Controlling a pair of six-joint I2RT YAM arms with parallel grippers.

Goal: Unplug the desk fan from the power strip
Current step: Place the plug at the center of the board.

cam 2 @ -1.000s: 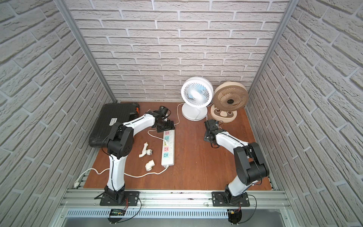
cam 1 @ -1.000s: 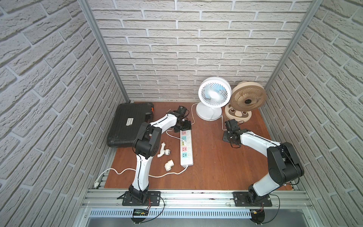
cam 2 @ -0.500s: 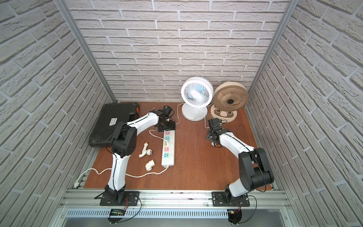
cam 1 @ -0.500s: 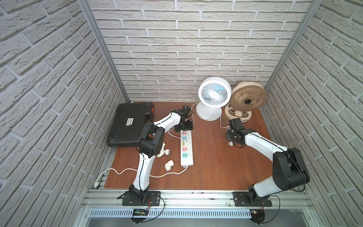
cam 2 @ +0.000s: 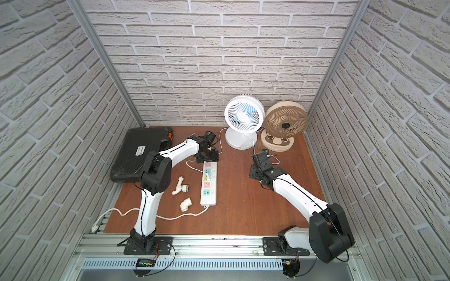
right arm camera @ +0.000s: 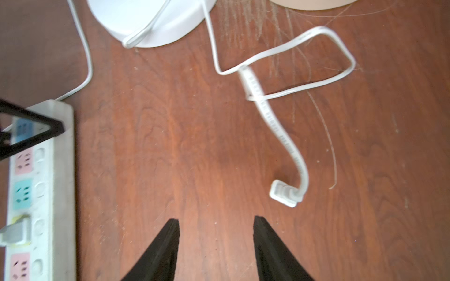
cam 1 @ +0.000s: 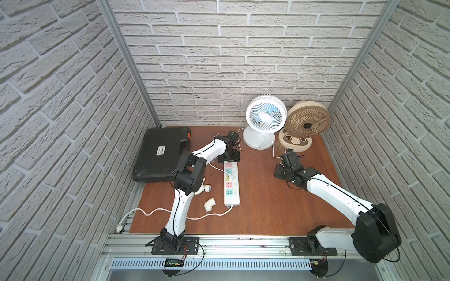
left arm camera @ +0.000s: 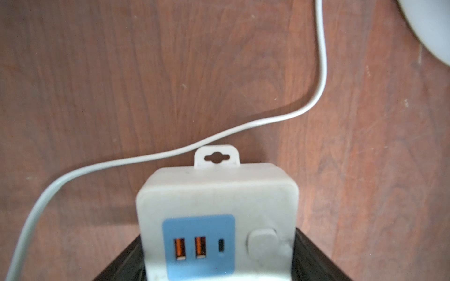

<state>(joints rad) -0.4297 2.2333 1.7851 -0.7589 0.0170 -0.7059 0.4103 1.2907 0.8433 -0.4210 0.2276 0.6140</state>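
Elbow (cam 1: 375,231) of my right arm, in both top views, is nearer the front rail (cam 1: 243,243) than before; left gripper (cam 1: 229,158) clamps the power strip (cam 1: 231,187) left of centre; left wrist: fingertips (left arm camera: 121,264) cropped; right wrist: right gripper (right arm camera: 215,221) gapes empty, strip half cut off.

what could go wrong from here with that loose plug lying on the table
1. The loose plug and its looped cord lie just ahead of the open right pincer; moving the arm could snag the loop.
2. A second plug sits in the power strip; if that one is the fan's, the job isn't done.
3. The left pincer clamps the strip's end; lifting could drag it.
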